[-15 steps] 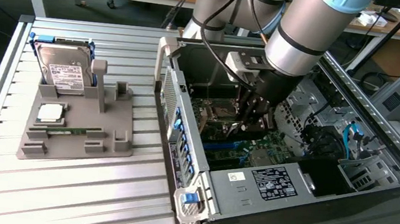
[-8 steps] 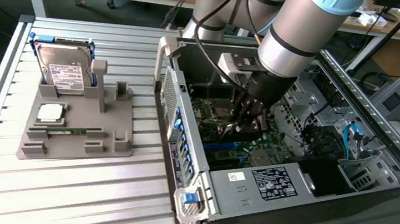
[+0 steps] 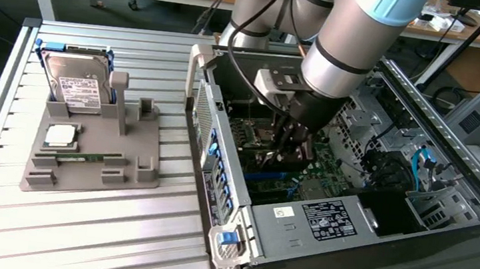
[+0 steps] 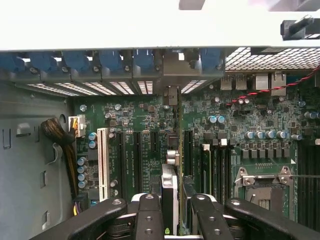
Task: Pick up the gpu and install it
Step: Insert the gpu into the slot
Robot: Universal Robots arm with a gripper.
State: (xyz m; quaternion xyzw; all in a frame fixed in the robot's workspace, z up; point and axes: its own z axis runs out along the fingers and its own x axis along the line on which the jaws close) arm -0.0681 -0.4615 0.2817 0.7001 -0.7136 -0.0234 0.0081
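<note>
My gripper (image 3: pixel 288 152) is down inside the open computer case (image 3: pixel 450 177), just above the motherboard (image 3: pixel 329 174). It is shut on the gpu (image 4: pixel 170 189), a thin dark card that the wrist view shows edge-on between the black fingers (image 4: pixel 149 216). The card runs from the fingers toward the case's rear slot openings (image 4: pixel 172 75), over the black expansion slots (image 4: pixel 122 165) of the green motherboard (image 4: pixel 135 117). In the exterior view the gpu (image 3: pixel 273 159) is a dark shape under the fingers, mostly hidden by the arm.
A white slot (image 4: pixel 104 162) and the CPU socket (image 4: pixel 262 187) flank the card. Blue clips (image 4: pixel 100 60) line the rear wall. Outside the case, a grey fixture (image 3: pixel 95 159) holds a hard drive (image 3: pixel 79 87), a processor (image 3: pixel 61 134) and a memory stick (image 3: pixel 86 156).
</note>
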